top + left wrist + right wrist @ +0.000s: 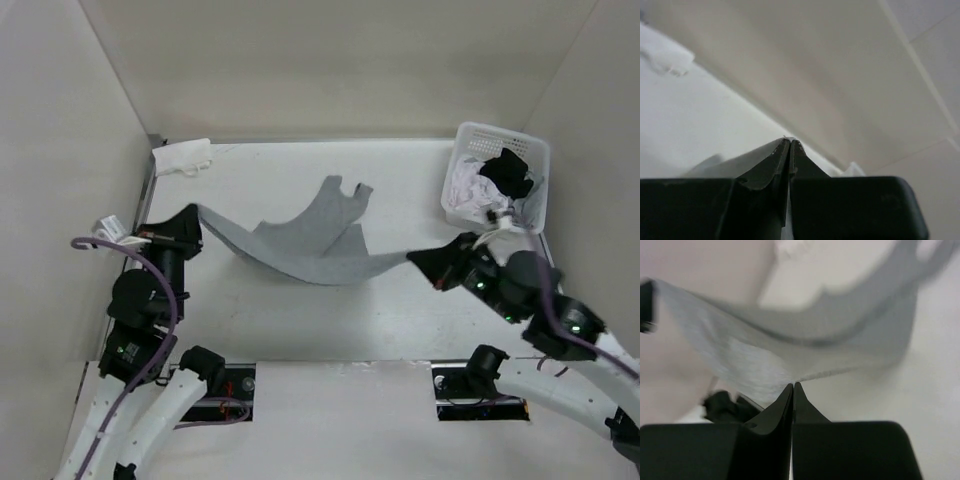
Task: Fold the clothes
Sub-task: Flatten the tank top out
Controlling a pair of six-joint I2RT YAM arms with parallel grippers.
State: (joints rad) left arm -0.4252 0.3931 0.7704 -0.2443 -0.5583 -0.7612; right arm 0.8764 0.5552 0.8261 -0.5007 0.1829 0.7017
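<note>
Tabletop [400, 320]: white, matte, boxed in on three sides.
Back wall [330, 60]: plain off-white panel, meeting the tabletop along a straight seam.
Left wall [60, 150]: same pale panel.
Right wall [600, 110]: same pale panel.
Light: soft, even, faint shadows.

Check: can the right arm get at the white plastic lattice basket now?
Probably yes: the basket stands close, nothing between, but the right gripper is shut on the grey sleeveless fabric top.

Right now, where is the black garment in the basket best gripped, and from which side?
Pinch the raised bunch of the black garment, coming straight down. The walls of the white lattice basket block every side, and it seems to lie on top of the white clothes, so only its top is free.
</note>
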